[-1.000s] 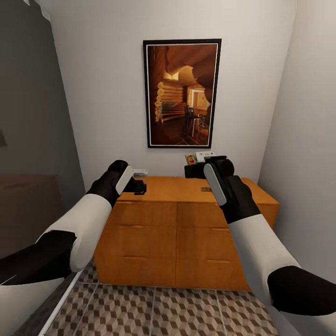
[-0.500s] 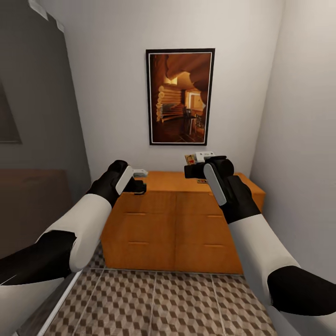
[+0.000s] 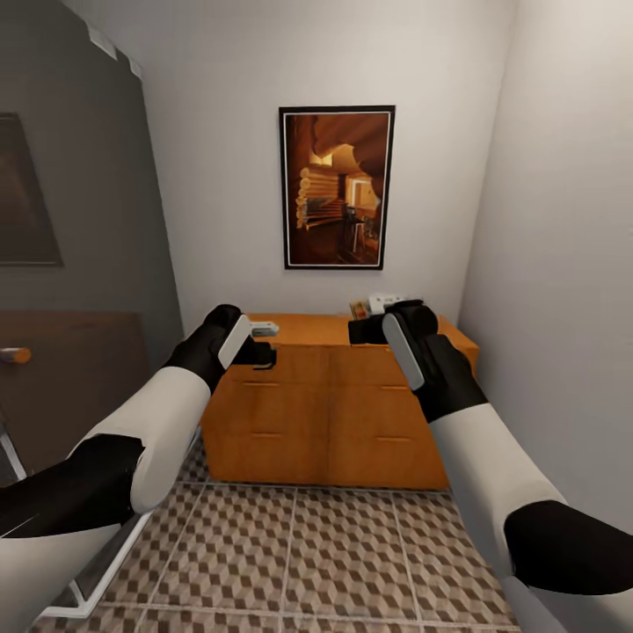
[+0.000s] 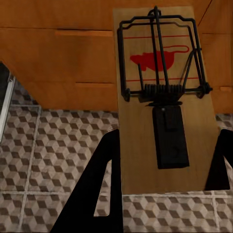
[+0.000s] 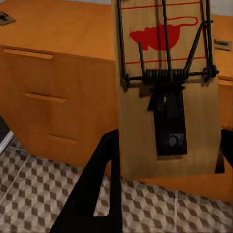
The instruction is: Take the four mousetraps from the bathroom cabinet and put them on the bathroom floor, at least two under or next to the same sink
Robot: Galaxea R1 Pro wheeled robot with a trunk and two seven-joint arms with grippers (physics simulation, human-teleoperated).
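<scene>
Cube-patterned brown, beige and cream bathroom floor tiles (image 3: 325, 554) spread before the low orange-brown wooden cabinet (image 3: 334, 413), each robot hand clamping a trap.

Left hand (image 4: 162, 187) pinches a flat brown wooden mousetrap with a dark wire spring (image 4: 162, 102); right hand (image 5: 167, 182) grips a second such mousetrap (image 5: 165, 82); a small dark object, likely another trap, lies on the cabinet top (image 5: 6, 18). Judging by the task, both boards should go down flat on the same tiles beside the sink, lowered close to the floor before release rather than dropped.
</scene>
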